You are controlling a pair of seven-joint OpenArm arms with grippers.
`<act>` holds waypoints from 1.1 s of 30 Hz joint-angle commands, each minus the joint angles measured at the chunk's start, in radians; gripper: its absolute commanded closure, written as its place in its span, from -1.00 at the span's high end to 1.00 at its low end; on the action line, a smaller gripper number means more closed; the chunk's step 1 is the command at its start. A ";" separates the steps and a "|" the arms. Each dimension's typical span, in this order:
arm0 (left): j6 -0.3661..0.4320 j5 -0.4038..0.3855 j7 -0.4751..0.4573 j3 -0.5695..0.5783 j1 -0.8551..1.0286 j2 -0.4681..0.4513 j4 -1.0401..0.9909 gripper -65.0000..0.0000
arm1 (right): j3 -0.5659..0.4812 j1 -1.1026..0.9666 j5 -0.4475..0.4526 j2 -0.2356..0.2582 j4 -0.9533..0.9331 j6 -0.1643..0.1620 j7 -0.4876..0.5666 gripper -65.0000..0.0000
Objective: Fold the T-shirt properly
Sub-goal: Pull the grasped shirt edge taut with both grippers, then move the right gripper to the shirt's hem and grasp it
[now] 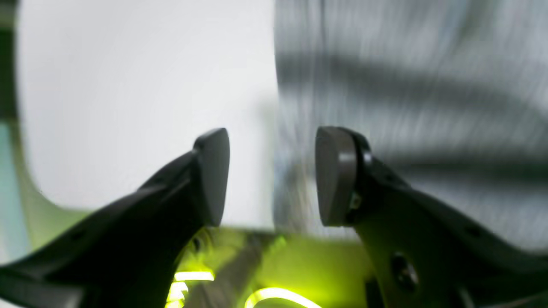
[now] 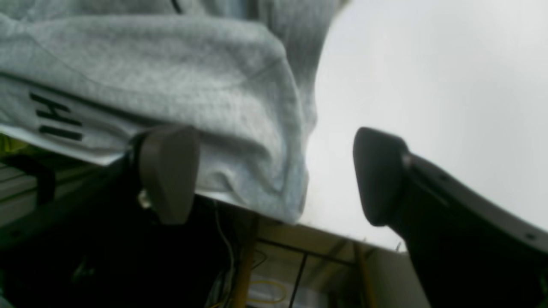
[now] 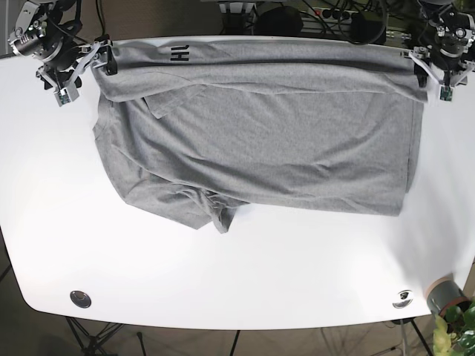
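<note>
A grey T-shirt [image 3: 260, 141] lies spread across the white table [image 3: 245, 282], its far hem along the far edge, with black lettering [image 3: 178, 53] near the far left. My right gripper [image 3: 100, 58] is at the shirt's far left corner. In the right wrist view it [image 2: 274, 175] is open, and the shirt's folded corner [image 2: 239, 128] lies between the fingers at the table edge. My left gripper [image 3: 421, 65] is at the far right corner. In the left wrist view it [image 1: 274, 175] is open, with the blurred shirt [image 1: 406, 107] behind its right finger.
Two round metal fittings [image 3: 80, 299] [image 3: 403, 298] sit near the table's front corners. A grey plant pot [image 3: 444, 297] stands off the front right corner. Cables and gear [image 3: 297, 15] lie behind the far edge.
</note>
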 commanded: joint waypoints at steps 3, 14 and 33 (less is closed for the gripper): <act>0.006 -0.007 -0.004 -0.003 -0.040 -0.016 0.069 -0.06 | 0.002 0.045 0.006 0.012 0.015 0.001 0.012 0.59; 0.006 0.002 -0.004 0.005 -0.221 -0.016 0.035 -0.06 | -0.024 0.249 -0.006 0.015 -0.111 0.001 0.010 0.59; 0.006 0.004 -0.004 0.071 -0.344 -0.036 -0.023 -0.06 | -0.282 0.695 -0.006 0.090 -0.552 -0.147 0.133 0.32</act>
